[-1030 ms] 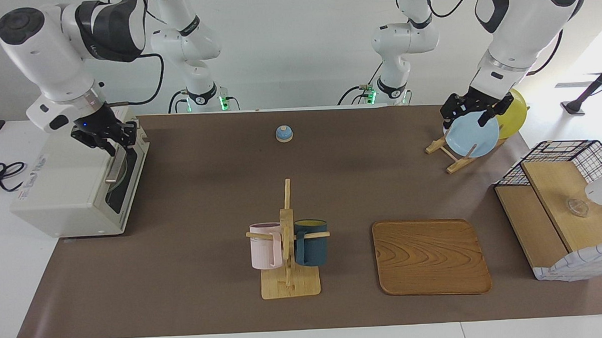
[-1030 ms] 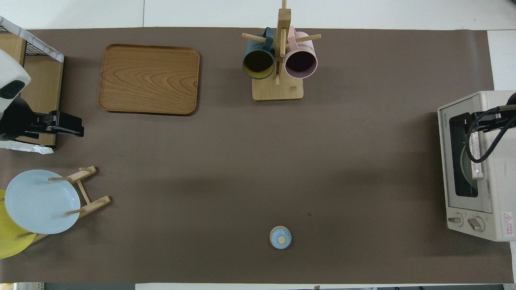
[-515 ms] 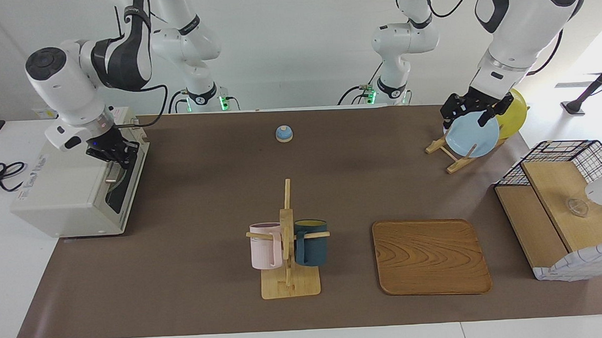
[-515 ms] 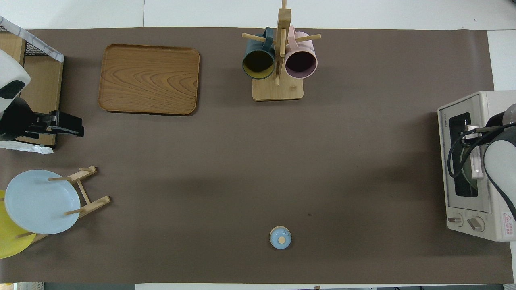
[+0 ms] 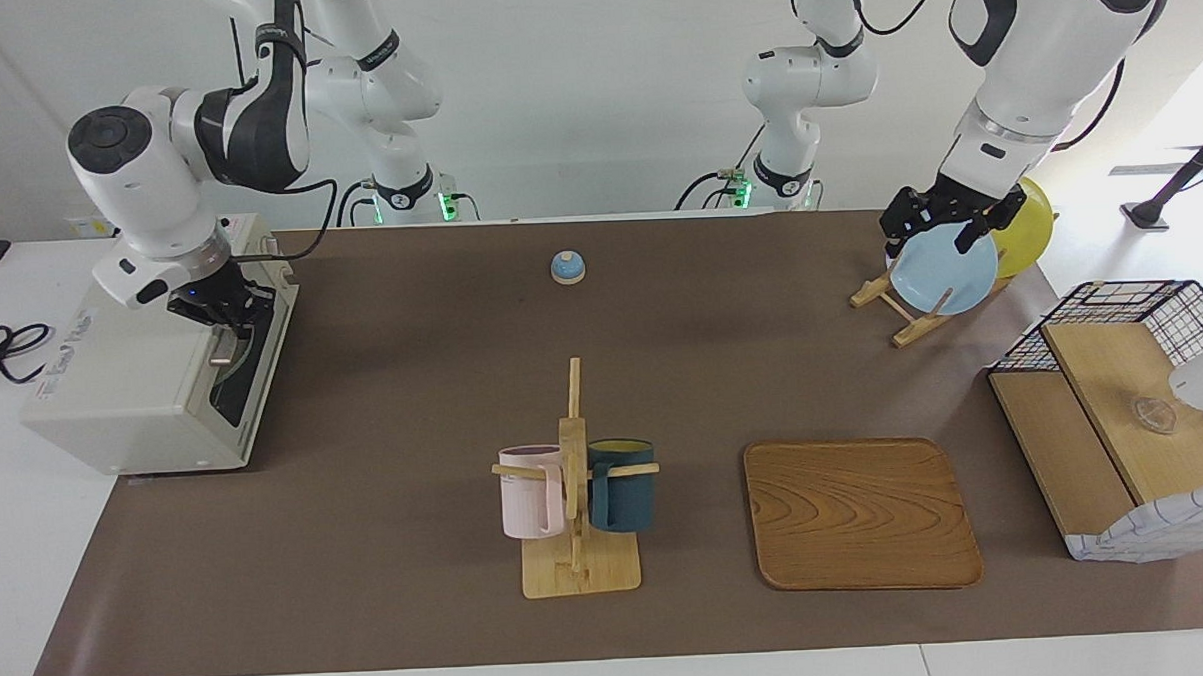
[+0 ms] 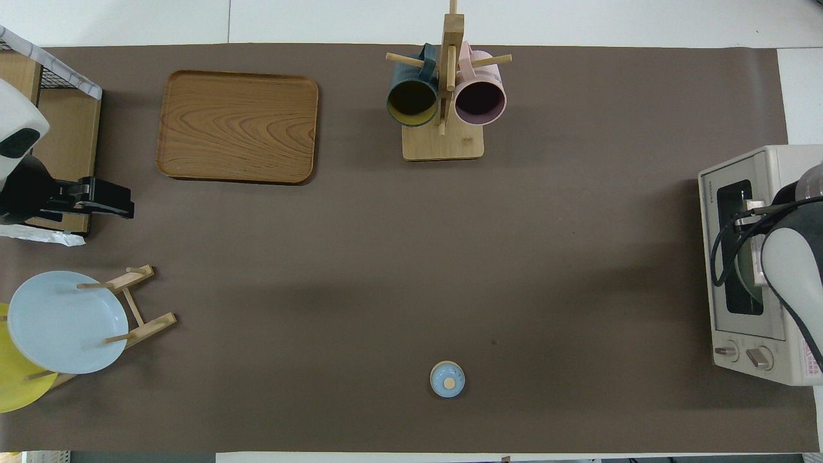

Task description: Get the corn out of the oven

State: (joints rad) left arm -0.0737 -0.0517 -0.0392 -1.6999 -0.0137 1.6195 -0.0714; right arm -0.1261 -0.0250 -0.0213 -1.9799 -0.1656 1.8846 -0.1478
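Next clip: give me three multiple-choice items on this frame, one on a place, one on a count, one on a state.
1. Where is the right gripper?
A. at the oven door's handle
B. over the wooden tray
C. beside the small blue lid

2. How many mugs hang on the mug tree?
A. one
B. two
C. four

3. How does the oven door stand?
A. removed
B. fully open
C. closed

Key:
1 A, the facing view shows the gripper down on the handle.
2 B, a pink mug and a dark teal mug.
3 C, the door lies flush with the oven's front.
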